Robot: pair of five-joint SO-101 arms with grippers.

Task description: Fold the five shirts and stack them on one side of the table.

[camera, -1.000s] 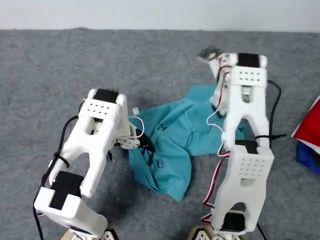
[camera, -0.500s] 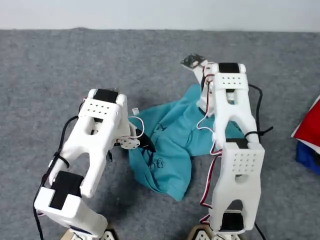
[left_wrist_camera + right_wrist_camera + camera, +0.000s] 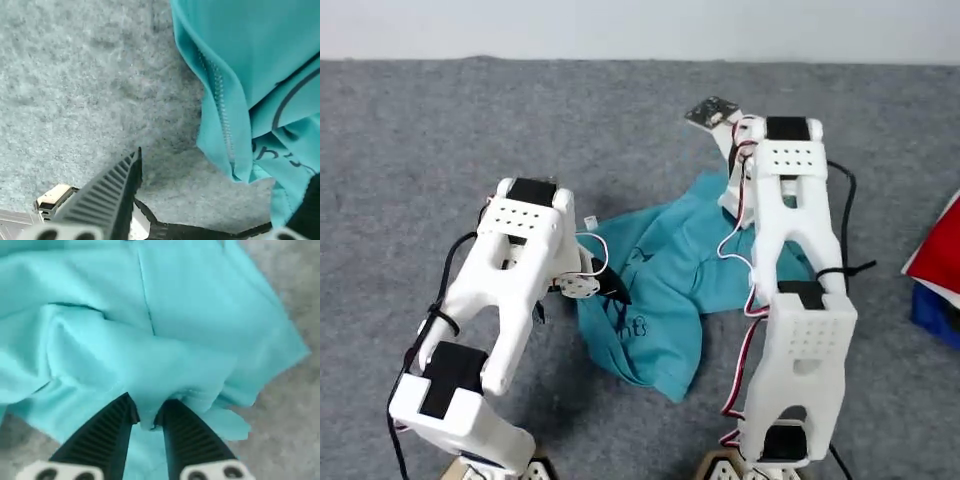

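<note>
1. Tabletop (image 3: 470, 130): grey, felt-like surface across the frame, with a pale wall strip along the top edge.

2. Teal shirt (image 3: 660, 300): lies crumpled and unfolded at the centre of the frame, between the two arms. One lobe runs toward the lower centre and another spreads to the upper right, passing under the right arm (image 3: 800, 260). Dark printed marks show on the cloth near the lower lobe.

3. Left arm (image 3: 510, 270): stands in the left half of the frame with its wrist end at the shirt's left edge. In the left wrist view the left fingers (image 3: 112, 195) are spread wide. The shirt's stitched hem hangs in the gap, close to the farther finger, with bare grey tabletop beside the nearer one. The fingers are not closed on the cloth. Whether the farther finger touches the cloth cannot be told.

4. Right arm: stands in the right half of the frame, with its wrist over the shirt's upper right part. In the right wrist view the right fingers (image 3: 107, 430) are drawn narrow, pinching a small raised fold of the teal shirt. The cloth puckers at the tips.

5. Right edge of the frame: a red cloth (image 3: 938, 250) lies on top of a blue cloth (image 3: 932, 310), well apart from the teal shirt. Both are cut off by the frame, so what they are cannot be told.
</note>
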